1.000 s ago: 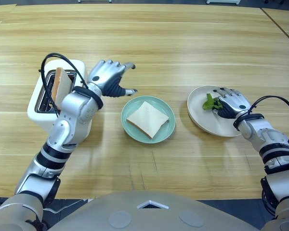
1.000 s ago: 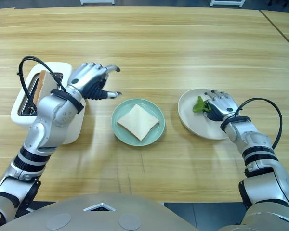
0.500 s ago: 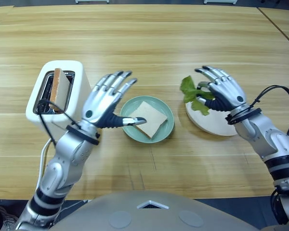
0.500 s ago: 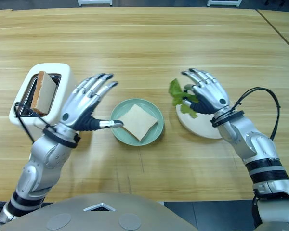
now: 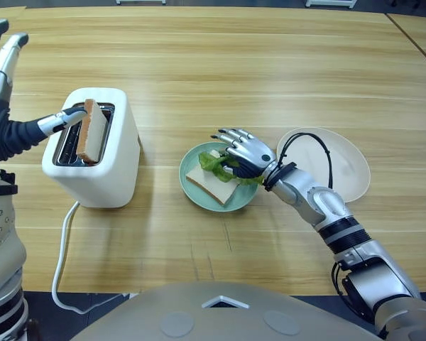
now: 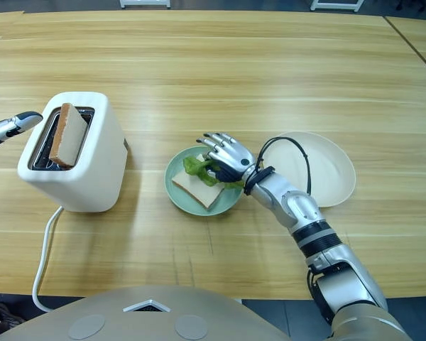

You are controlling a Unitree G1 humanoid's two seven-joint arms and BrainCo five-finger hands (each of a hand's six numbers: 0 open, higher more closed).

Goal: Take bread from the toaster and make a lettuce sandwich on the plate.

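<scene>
A white toaster stands at the left with one bread slice upright in its slot. My left hand is raised at the far left edge, open, its thumb tip above and left of that slice. To the right, a green plate holds a second bread slice. A lettuce leaf rests on this slice. My right hand sits over the plate's right side with its fingers spread over the lettuce.
A beige plate lies right of the green one, with my right forearm and its black cable crossing its left rim. The toaster's white cord trails toward the near table edge. Bare wooden table stretches behind.
My right hand carried the lettuce left from above the beige plate onto the bread on the green plate. My left hand swung from beside the green plate to the toaster's left side.
</scene>
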